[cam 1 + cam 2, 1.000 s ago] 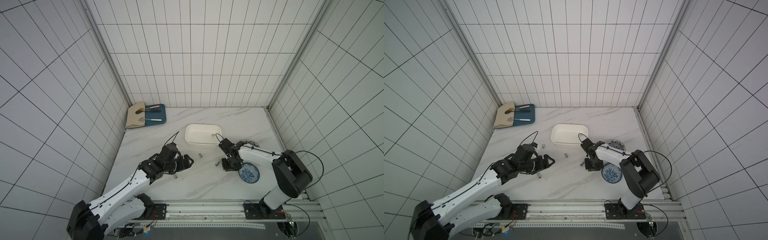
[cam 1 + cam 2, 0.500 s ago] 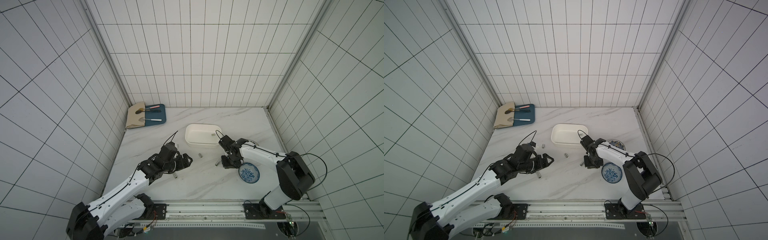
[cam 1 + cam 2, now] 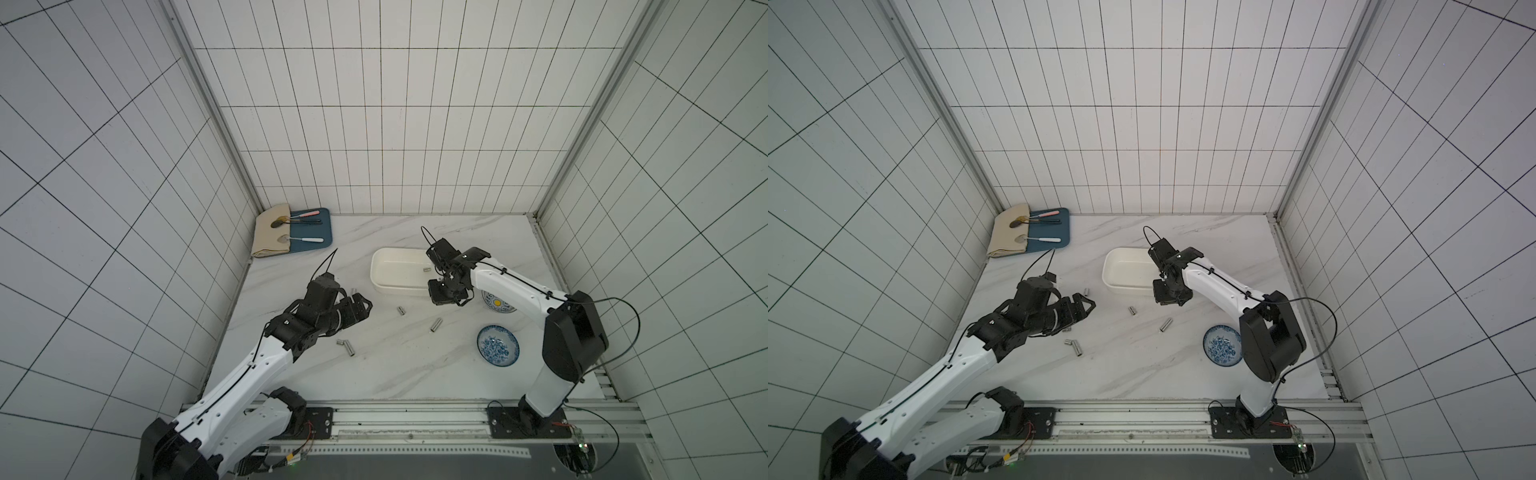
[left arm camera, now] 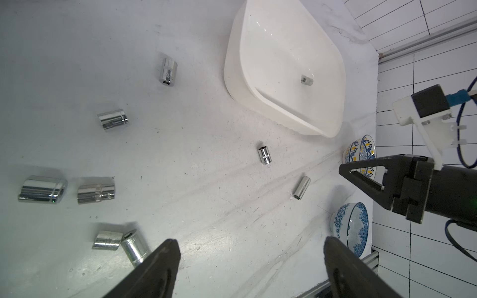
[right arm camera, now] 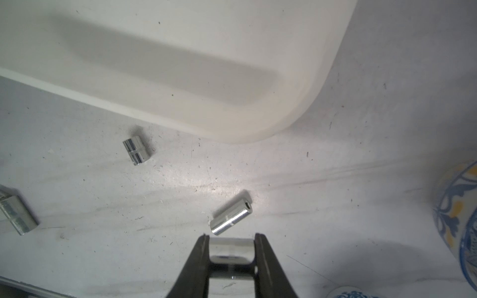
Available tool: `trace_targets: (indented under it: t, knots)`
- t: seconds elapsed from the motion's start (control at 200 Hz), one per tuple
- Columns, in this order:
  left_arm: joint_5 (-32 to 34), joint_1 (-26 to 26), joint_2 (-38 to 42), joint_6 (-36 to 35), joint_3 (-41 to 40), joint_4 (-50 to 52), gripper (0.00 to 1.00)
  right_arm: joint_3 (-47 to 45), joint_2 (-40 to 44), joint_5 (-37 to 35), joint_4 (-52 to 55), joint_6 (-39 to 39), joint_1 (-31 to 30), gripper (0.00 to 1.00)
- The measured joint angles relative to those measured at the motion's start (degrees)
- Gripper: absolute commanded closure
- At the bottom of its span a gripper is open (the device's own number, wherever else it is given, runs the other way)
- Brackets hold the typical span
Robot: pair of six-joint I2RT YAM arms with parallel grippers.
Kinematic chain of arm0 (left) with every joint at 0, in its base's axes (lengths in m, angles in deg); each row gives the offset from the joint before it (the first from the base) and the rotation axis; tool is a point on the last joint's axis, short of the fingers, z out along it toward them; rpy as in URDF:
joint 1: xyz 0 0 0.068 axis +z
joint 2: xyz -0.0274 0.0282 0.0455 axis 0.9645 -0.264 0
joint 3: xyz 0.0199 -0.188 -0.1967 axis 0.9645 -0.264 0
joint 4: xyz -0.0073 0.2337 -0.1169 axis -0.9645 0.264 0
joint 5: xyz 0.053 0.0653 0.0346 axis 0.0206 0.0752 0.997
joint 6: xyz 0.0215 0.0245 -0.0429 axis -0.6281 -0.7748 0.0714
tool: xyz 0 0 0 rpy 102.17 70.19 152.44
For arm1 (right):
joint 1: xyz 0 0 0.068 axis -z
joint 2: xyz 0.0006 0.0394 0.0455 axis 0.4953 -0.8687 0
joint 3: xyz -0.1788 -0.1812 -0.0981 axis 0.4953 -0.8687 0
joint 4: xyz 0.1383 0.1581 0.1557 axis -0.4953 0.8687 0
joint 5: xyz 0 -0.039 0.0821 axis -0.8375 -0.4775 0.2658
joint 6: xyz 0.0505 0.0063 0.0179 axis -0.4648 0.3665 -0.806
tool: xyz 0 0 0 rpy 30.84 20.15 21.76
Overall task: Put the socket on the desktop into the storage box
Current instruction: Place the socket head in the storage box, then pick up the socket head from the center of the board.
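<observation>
- On the left of the tabletop (image 3: pixel 395 365), you have a left cluster (image 4: pixel 96 193) of six sockets lying loose in the left wrist view. None of them is gathered yet.
- In the middle, a short socket (image 3: pixel 401 310) and a long socket (image 3: pixel 435 324) lie apart from each other, between that cluster and the storage box (image 3: pixel 395 266).
- The storage box holds one boxed socket (image 3: pixel 427 269), resting on the floor near its right end.
- On the right, a held socket (image 5: pixel 230 251) is off the tabletop. By my count you have one stored, one in transit and eight to go, so you are early in the job.
- Your left arm stretches low and forward over the cluster. The left claw (image 3: pixel 363 307) is spread wide and empty, aimed toward the middle.
- Your right arm bends inward at the elbow. The right claw (image 5: pixel 231 236) points down and pinches the held socket across its sides. It hangs over the tabletop just beside the box's near right corner, not yet above the box, with the yellow-and-blue bowl (image 3: pixel 498 302) close by.
</observation>
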Motion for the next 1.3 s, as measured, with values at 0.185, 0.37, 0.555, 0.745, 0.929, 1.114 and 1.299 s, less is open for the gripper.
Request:
trace_targets:
  t: [0.185, 0.37, 0.555, 0.745, 0.929, 1.114, 1.299]
  knots:
    - [-1.53, 3.74, -0.35, -1.18, 0.76, 0.15, 0.09, 8.13, -4.92, -0.02, 1.62, 1.27, 2.05, 0.73]
    - [-3.37, 7.02, -1.42, -1.97, 2.08, 0.09, 0.09, 16.55, -11.91, 0.22, 2.8, 2.1, 4.31, 0.73]
    - [-5.27, 7.34, -2.51, -2.05, 2.14, 0.2, 0.09, 23.39, -19.02, 1.22, 4.02, 2.32, 6.03, 0.73]
    - [-6.38, 7.67, -2.91, -2.05, 2.14, 0.9, 0.09, 29.79, -23.96, 1.95, 5.62, 2.73, 6.49, 0.73]
    - [-6.38, 8.02, -2.8, -2.05, 2.12, 1.92, 0.09, 34.51, -27.69, 2.56, 6.64, 2.99, 6.51, 0.73]
    - [-6.38, 8.15, -2.36, -2.03, 2.12, 2.6, 0.09, 36.96, -30.71, 3.67, 7.61, 3.04, 6.51, 0.71]
    - [-6.4, 8.41, -2.08, -2.03, 2.12, 2.67, 0.09, 37.66, -32.85, 4.52, 8.15, 3.04, 6.51, 0.7]
